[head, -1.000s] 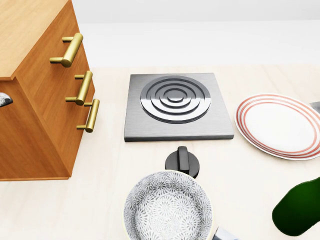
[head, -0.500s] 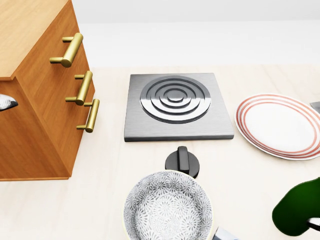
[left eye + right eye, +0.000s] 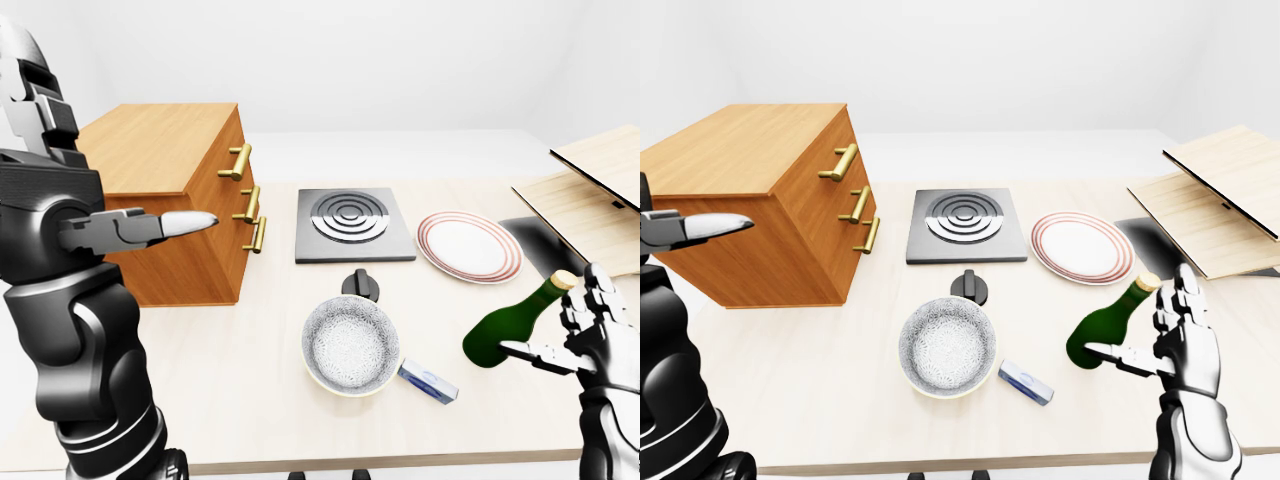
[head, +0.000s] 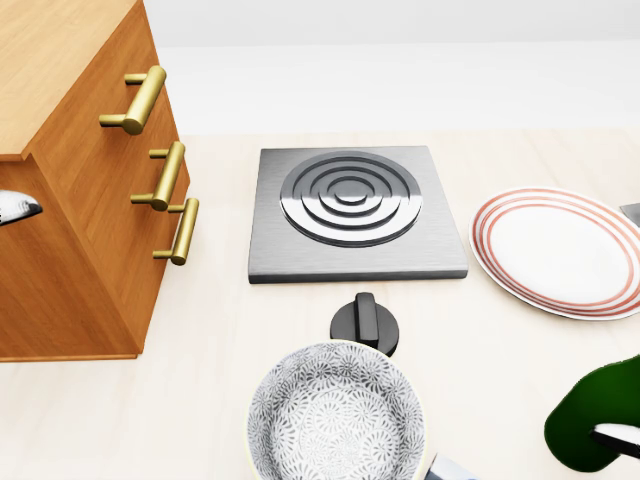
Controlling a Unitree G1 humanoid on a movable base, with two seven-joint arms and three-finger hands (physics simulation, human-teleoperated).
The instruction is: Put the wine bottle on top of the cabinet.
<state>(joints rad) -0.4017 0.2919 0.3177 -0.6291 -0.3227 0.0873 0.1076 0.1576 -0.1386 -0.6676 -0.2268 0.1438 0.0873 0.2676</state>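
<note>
Though tilted, lies within reach: wine bottle (image 3: 1108,324), green, at the right of the bench (image 3: 820,370), fat base down toward the lower left, neck rising up and to the right to a pale cap. Sits just left of the right robot hand (image 3: 1155,345), touching or nearly touching the fingers. Fingers (image 3: 1122,357) spread, one thin digit reaching across below the bottle's body, the others standing upright beside the neck; not clasped round the glass, so best read as released and merely standing about it. Whether the base rests on the bench or is propped by that digit cannot be told.

By far the nearer of the two. Left robot hand (image 3: 160,226) held well apart, up at the left eye view's left, fingers stretched out flat and pointing toward the cabinet (image 3: 175,175), grasping nothing.

Cabinet at the far left of the bench, flat wooden top bare in the eye views, brass handles facing right. Between bottle and cabinet: patterned bowl (image 3: 947,346), small blue-and-white packet (image 3: 1026,382), black knob (image 3: 970,286), square hob (image 3: 965,225); striped plate (image 3: 1081,247) above the bottle.

Probably calls for a closing grip along the body, then a long carry leftward and upward over the bowl.

Head view cuts the bottle off at its lower right corner, neck and hand mostly unseen there
</note>
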